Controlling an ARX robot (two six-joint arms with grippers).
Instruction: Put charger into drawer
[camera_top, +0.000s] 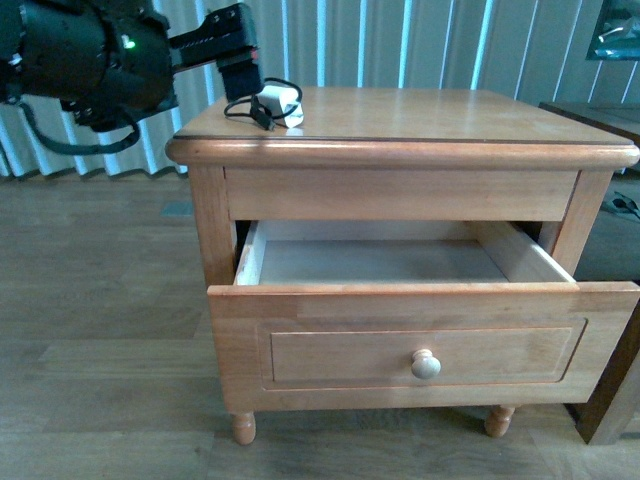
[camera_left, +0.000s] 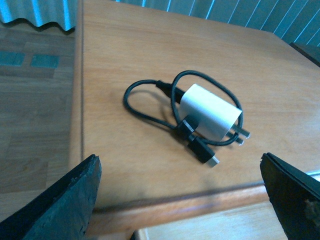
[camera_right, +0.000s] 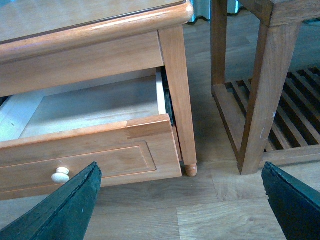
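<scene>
Counting first: 1 charger (camera_left: 210, 111), 1 drawer (camera_top: 300, 330), 1 knob (camera_top: 426, 364), 1 bench (camera_top: 450, 115) (honey-wood nightstand type), 2 grippers, 1 slatted wooden stand (camera_right: 260, 75) off to the side.

Charger = white plug block w/ thin black cable looped round it. It lies on the bench top, near the front-left corner in front view, close to the left edge. It's not in the drawer.

Left gripper (camera_left: 179, 159): fingers wide apart, nothing btwn them. In left wrist view the charger sits ahead of the fingertips (camera_left: 75, 200), roughly centred in the gap, clearly not touching either. In front view the left arm comes in from upper left, and the gripper hovers just beside the charger on its left. From that angle I cannot tell whether it touches the cable.

Right gripper (camera_right: 180, 167): also spread wide, holding nothing, not seen in front view. Its cam looks at the drawer's right front corner, a bench leg and wood floor (camera_right: 210, 210), so it's well apart from the charger.

Drawer is pulled out toward the cam, pale inside, under a plain fixed panel. Knob is centred on its recessed front. 2 turned feet show under the bench in front view.
</scene>
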